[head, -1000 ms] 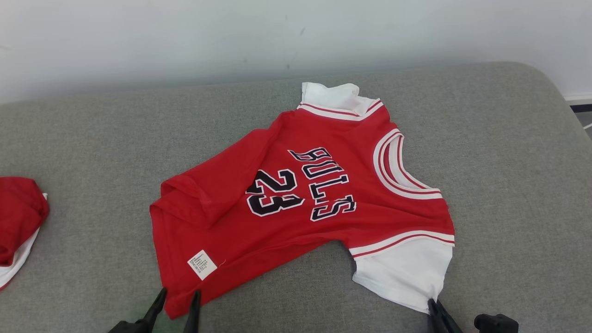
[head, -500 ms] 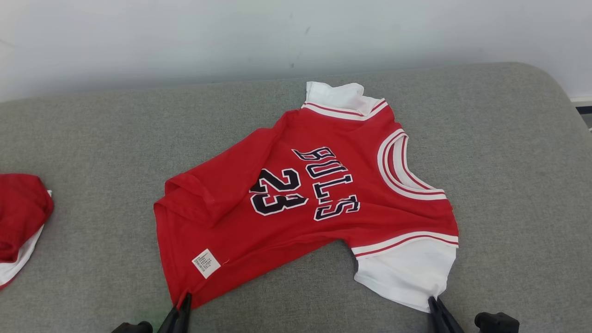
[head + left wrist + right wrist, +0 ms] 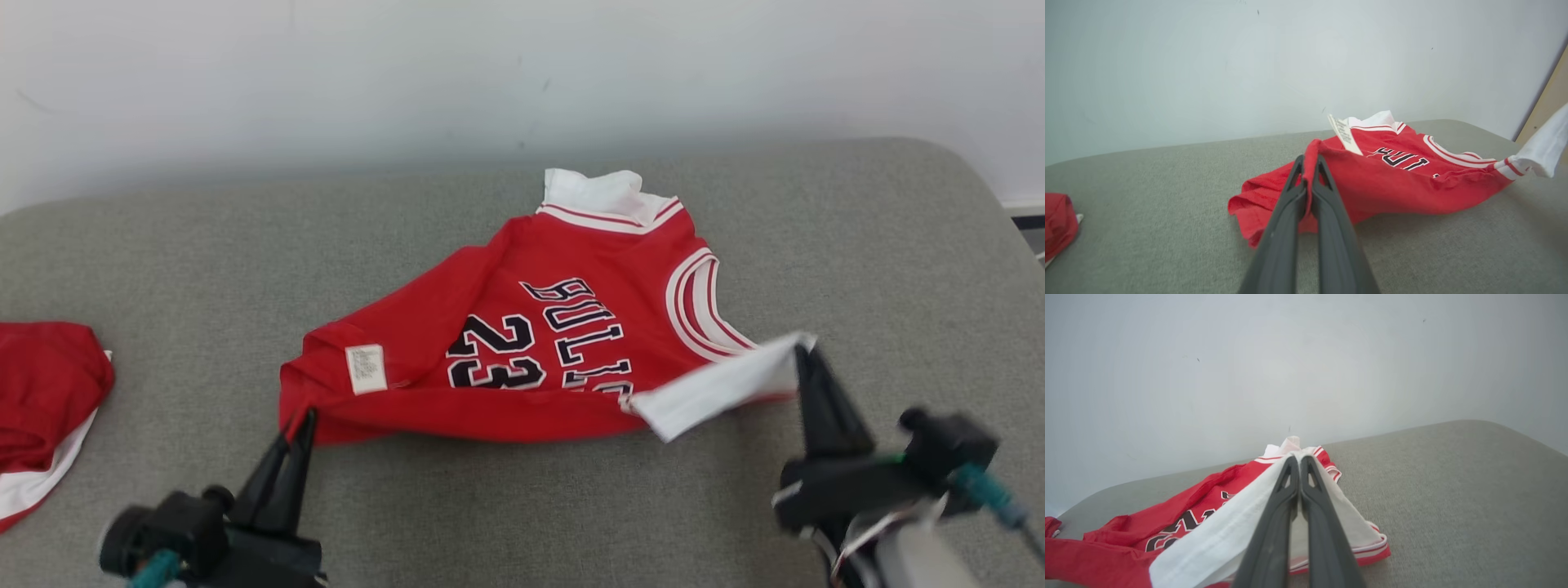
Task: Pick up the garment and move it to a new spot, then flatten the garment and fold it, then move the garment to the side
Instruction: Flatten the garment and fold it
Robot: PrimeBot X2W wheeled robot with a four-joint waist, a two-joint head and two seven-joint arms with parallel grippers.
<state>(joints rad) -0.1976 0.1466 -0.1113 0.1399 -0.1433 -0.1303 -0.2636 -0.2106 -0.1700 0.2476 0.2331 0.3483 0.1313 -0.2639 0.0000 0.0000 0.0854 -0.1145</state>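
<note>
The garment (image 3: 522, 367) is a red jersey with white sleeves and dark lettering, lying on the grey cushion (image 3: 506, 506). Its near edge is lifted off the surface and doubled back toward the wall. My left gripper (image 3: 306, 416) is shut on the red hem corner at the lower left; the left wrist view shows red cloth pinched between its fingers (image 3: 1310, 163). My right gripper (image 3: 804, 351) is shut on the white sleeve (image 3: 718, 388), held raised at the right. In the right wrist view the sleeve (image 3: 1216, 539) hangs down behind the closed fingers.
A second red and white piece of clothing (image 3: 41, 408) lies at the cushion's left edge. A pale wall (image 3: 490, 73) stands right behind the cushion. The cushion's rounded right corner (image 3: 963, 188) drops off to the floor.
My left gripper went from open to shut on the hem corner. Both grippers then rose and moved toward the wall, lifting and folding the garment's near edge back. The camera also shifted.
</note>
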